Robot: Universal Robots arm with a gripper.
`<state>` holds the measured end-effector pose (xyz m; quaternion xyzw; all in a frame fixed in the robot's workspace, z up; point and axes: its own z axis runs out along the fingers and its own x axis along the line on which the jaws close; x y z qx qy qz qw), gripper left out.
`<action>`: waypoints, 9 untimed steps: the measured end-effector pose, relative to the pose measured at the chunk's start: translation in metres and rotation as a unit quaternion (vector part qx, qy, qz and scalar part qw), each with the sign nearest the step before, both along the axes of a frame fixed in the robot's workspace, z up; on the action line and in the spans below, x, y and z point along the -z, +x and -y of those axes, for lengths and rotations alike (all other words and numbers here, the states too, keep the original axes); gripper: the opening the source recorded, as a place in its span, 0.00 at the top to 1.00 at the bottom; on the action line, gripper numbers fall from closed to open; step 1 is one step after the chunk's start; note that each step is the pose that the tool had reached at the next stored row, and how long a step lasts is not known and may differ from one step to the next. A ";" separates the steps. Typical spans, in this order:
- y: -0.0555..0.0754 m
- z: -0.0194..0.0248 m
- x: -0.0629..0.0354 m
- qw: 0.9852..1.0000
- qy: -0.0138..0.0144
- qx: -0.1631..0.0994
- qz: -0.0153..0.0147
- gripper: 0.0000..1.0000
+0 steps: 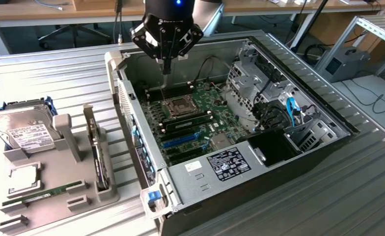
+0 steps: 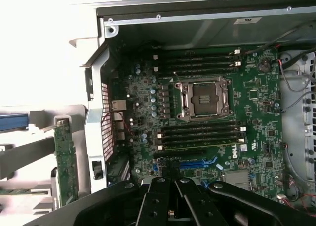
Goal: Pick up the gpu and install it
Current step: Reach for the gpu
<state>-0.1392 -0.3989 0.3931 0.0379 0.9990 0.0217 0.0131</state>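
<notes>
gpu [image 1: 100,162] stands on edge in grey rack [image 1: 61,206] on surface [image 1: 48,73], just beside open case [image 1: 199,177]. Its long axis runs parallel to the case wall. Wrist view gives its green component face [image 2: 65,159]; the exterior view gives a dark edge. End effector [image 1: 167,69] clenched, empty, above motherboard [image 1: 209,98].

Likely a lab: desks [image 1: 41,11], floor cables [image 1: 376,101], metal workbench [image 1: 55,73].

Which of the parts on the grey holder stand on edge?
The gpu, the dark card standing upright; the hard drive and memory stick also stand on edge.
</notes>
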 end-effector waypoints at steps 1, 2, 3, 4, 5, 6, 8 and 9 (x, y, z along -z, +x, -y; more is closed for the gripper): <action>0.000 0.0000 0.0000 1.000 0.000 0.000 0.000 0.89; 0.000 0.0000 0.0000 1.000 0.000 0.000 0.000 0.89; -0.001 0.0000 0.0000 1.000 0.000 0.000 0.000 0.89; -0.001 0.0000 0.0000 1.000 0.000 0.000 0.000 0.89; -0.001 0.0000 0.0000 1.000 0.000 0.000 0.000 0.89; -0.003 0.0000 0.0001 1.000 0.000 0.000 0.000 0.89; -0.007 0.0000 0.0002 1.000 0.000 0.000 0.000 0.89; -0.009 0.0000 0.0003 1.000 0.000 0.000 0.000 0.89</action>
